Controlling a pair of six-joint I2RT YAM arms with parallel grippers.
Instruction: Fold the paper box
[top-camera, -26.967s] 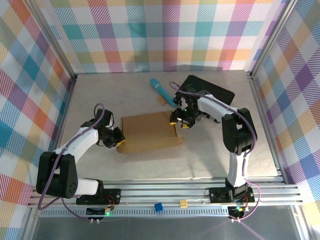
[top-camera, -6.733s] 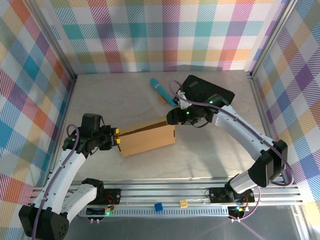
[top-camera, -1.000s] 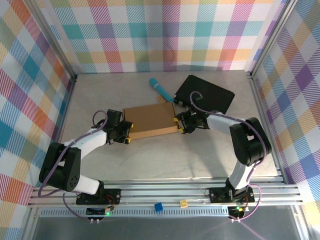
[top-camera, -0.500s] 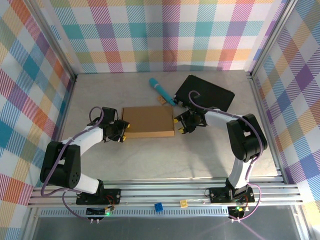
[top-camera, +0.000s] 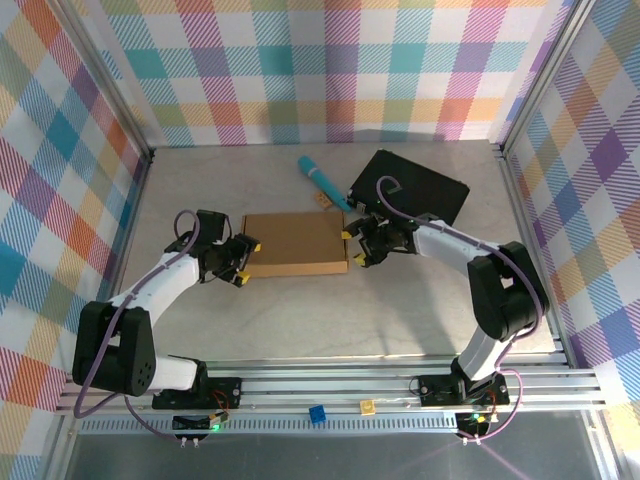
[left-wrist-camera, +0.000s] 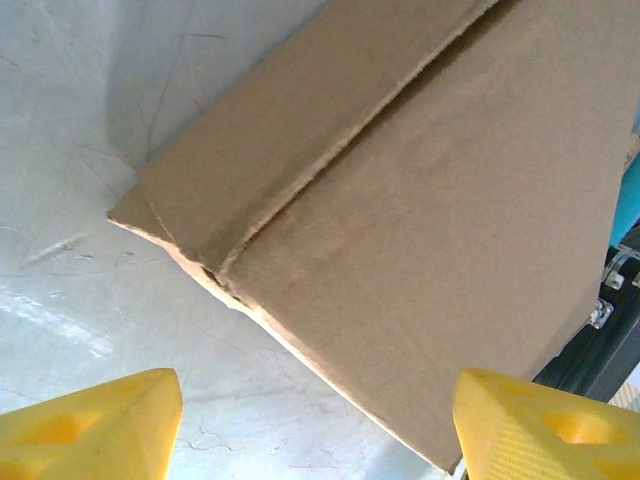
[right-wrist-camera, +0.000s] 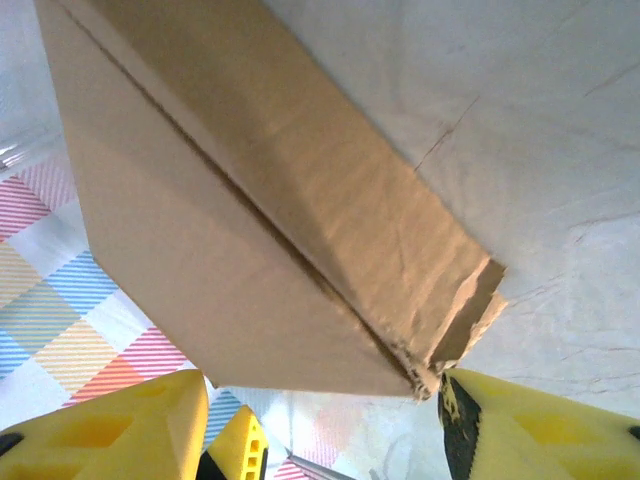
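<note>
The paper box (top-camera: 296, 243) lies flat and closed on the table, a brown cardboard rectangle with a fold seam along its top. My left gripper (top-camera: 245, 263) is at its left end, open, the yellow fingertips (top-camera: 254, 246) spread wide. In the left wrist view the paper box (left-wrist-camera: 420, 200) runs diagonally just ahead of the left gripper (left-wrist-camera: 320, 430). My right gripper (top-camera: 352, 249) stands open at the box's right end. In the right wrist view a frayed corner of the paper box (right-wrist-camera: 230, 200) almost meets the right fingertip (right-wrist-camera: 540, 420) of the right gripper (right-wrist-camera: 320, 425).
A black case (top-camera: 410, 188) lies behind the right gripper, close to the box's far right corner. A teal cylinder (top-camera: 322, 180) and a small tan piece (top-camera: 322, 200) sit behind the box. Checkered walls enclose the table; a metal rail (top-camera: 330, 385) runs along the front.
The box was tilted a second ago and now lies square and flat. The left gripper has opened wider at its left end, and has drawn back slightly to the left.
</note>
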